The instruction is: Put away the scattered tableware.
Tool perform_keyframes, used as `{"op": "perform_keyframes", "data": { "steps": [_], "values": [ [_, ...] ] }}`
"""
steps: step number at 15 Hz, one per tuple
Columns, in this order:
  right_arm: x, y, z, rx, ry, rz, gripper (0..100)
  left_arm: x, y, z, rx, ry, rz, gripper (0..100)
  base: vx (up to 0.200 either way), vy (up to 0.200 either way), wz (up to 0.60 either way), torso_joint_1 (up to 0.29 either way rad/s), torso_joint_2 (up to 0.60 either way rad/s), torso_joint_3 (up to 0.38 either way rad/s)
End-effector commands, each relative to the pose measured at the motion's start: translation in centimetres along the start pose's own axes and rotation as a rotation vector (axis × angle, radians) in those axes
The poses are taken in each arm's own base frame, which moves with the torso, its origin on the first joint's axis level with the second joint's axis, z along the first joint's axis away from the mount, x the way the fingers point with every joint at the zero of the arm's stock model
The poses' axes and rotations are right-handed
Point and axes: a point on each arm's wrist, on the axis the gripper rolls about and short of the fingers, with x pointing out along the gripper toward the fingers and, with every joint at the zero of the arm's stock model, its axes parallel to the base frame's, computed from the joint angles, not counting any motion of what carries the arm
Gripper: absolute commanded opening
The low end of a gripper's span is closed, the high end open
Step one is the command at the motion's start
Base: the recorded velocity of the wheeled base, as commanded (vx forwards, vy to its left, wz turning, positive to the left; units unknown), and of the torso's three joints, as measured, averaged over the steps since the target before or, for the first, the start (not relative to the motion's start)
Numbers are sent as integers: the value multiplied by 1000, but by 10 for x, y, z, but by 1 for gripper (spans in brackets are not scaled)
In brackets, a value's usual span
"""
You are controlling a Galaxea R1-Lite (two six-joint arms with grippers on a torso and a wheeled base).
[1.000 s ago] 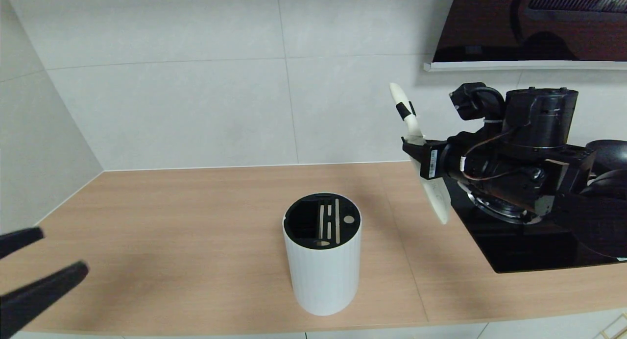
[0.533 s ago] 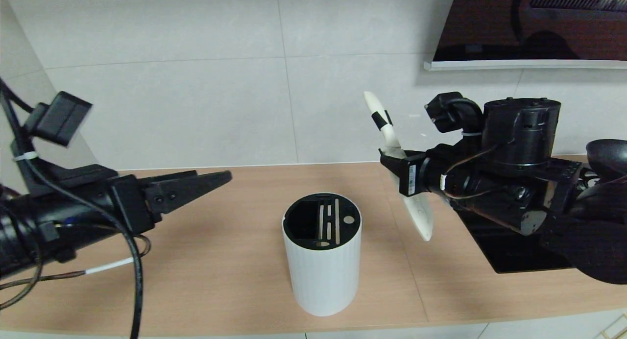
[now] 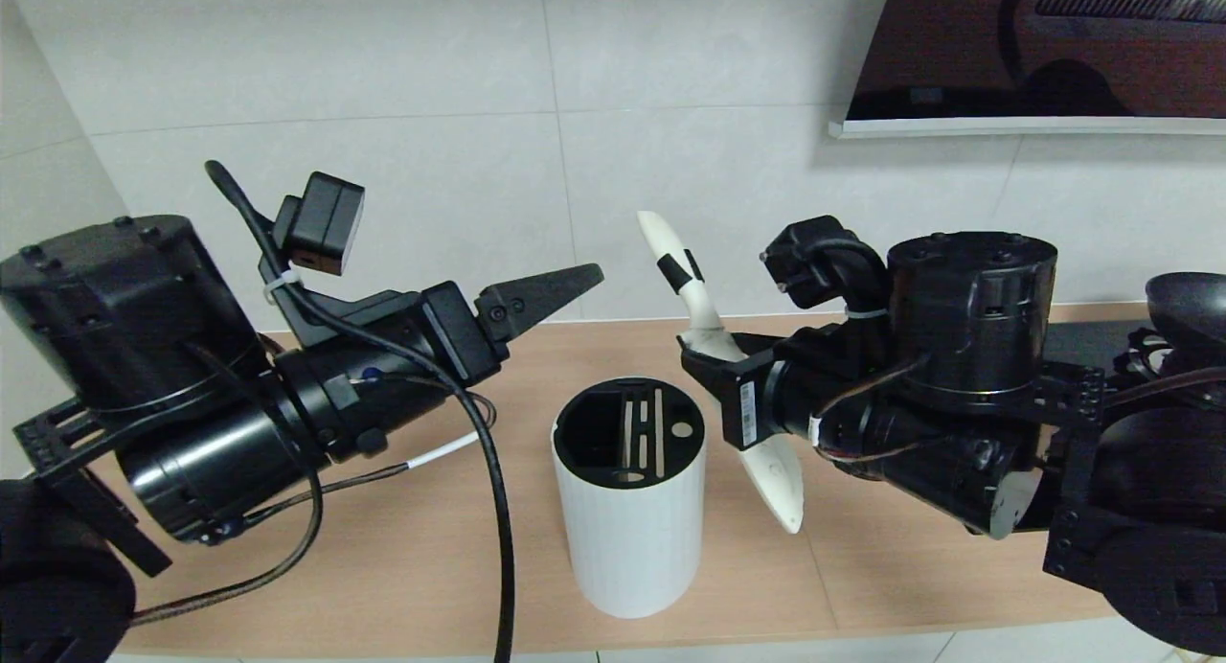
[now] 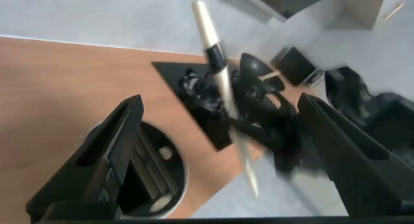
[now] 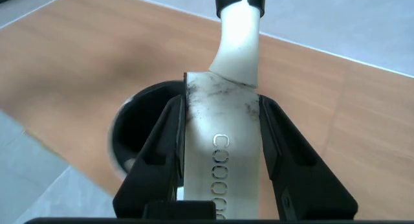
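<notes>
The left gripper (image 4: 218, 106) stands wide open. Beyond it, the blurred right gripper (image 4: 249, 123) clamps a tilted white spatula (image 4: 224, 88). The utensil holder (image 4: 152, 179) sits beside the spatula's lower tip, with the black cooktop (image 4: 176, 76) behind the spatula.

Utensil (image 3: 778, 473) right of holder (image 3: 632, 538)

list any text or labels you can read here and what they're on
White utensil: embossed characters on its flat part, cut off at the picture's edge; no whole word readable.
Sticker on the right gripper: print too small to read.
</notes>
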Motion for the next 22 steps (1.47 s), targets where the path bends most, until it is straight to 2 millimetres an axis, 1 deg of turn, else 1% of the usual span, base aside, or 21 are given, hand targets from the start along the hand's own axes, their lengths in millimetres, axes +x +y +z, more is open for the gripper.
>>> {"op": "perform_keyframes", "data": {
  "steps": [1, 3, 4, 6, 7, 8, 11, 12, 15, 18, 22],
  "values": [
    [-3, 12, -5, -8, 14, 36, 0, 7, 0, -10, -47, 28, -10, 100, 0, 0, 0, 0, 0, 0],
    [-6, 24, -10, -18, 29, 73, 0, 8, 0, -11, -61, 32, -9, 100, 0, 0, 0, 0, 0, 0],
    [-6, 26, -11, -20, 32, 80, 0, 9, 1, -11, -61, 32, -9, 100, 0, 0, 0, 0, 0, 0],
    [-9, 36, -14, -22, 40, 110, 0, 13, 4, -17, -67, 51, 2, 100, 0, 0, 0, 0, 0, 0],
    [-9, 36, -14, -23, 40, 111, 0, 13, 4, -17, -67, 50, 4, 100, 0, 0, 0, 0, 0, 0],
    [-11, 42, -15, -23, 43, 128, 0, 19, 6, -22, -68, 51, 24, 100, 0, 0, 0, 0, 0, 0],
    [-9, 43, -18, -25, 48, 130, 0, 23, 5, -26, -66, 40, 21, 100, 0, 0, 0, 0, 0, 0],
    [-7, 45, -17, -15, 16, 133, 0, 29, 3, -32, -65, 20, 32, 100, 0, 0, 0, 0, 0, 0],
    [-5, 45, -19, -12, 9, 135, 0, 32, 5, -36, -68, 24, 44, 100, 0, 0, 0, 0, 0, 0],
    [-7, 51, -19, -10, 8, 150, 0, 35, 7, -37, -65, 1, 41, 100, 0, 0, 0, 0, 0, 0],
    [-5, 51, -22, -11, 18, 151, 0, 35, 5, -34, -60, -28, 36, 100, 0, 0, 0, 0, 0, 0]
  ]
}}
